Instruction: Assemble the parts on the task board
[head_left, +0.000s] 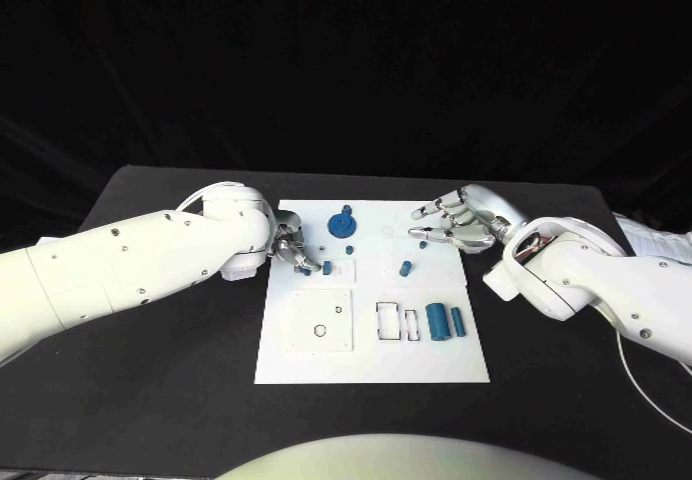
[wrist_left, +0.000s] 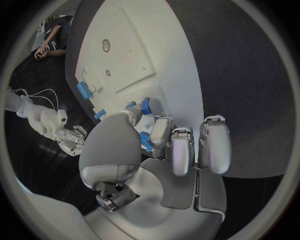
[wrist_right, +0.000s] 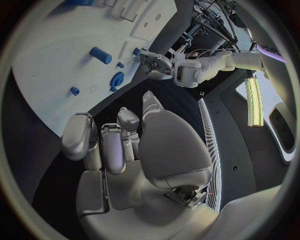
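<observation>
Hovering left hand (head_left: 289, 245), fingers curled | small blue part (head_left: 327, 267) just beside fingertips | right hand (head_left: 454, 225) spread.

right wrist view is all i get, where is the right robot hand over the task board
observer: Head view puts the right robot hand at the far right corner of the task board, holding nothing.
operator: and the left one
observer: The left robot hand is at the board's left edge, fingertips by a small blue part; I cannot tell if it grips.
operator: loose parts?
observer: Two blue cylinders lie side by side toward the near right.
</observation>
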